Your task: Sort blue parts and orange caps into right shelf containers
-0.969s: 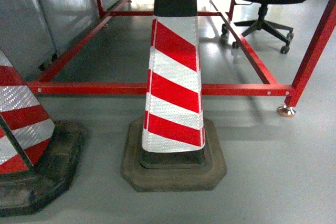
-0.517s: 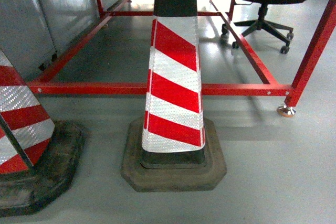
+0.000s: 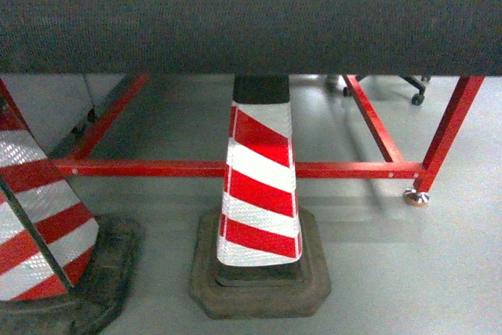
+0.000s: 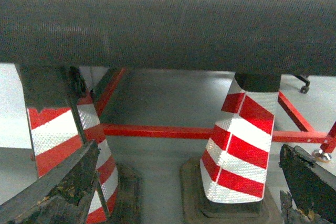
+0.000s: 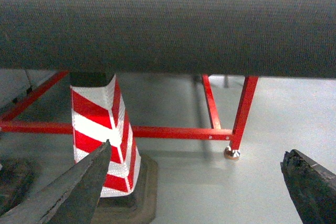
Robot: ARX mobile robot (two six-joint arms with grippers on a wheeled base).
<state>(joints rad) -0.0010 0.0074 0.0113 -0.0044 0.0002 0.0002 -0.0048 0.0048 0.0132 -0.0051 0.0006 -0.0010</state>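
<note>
No blue parts, orange caps or shelf containers show in any view. In the left wrist view my left gripper [image 4: 190,150] is open, its dark worn fingers [image 4: 68,182] spread wide with only floor and cones between them. My right gripper [image 5: 197,150] is also open in the right wrist view, its fingers [image 5: 84,187] far apart over bare grey floor. Neither gripper shows in the head view.
A dark table edge [image 3: 251,13] fills the top of every view. Under it runs a red metal frame [image 3: 157,168] with a foot [image 3: 416,197]. A red-and-white striped cone [image 3: 259,186] stands in the middle, and another cone [image 3: 39,217] at the left.
The head view has shifted: the dark table edge now covers its top, the cones and red frame sit lower in it, and the office chair is almost hidden.
</note>
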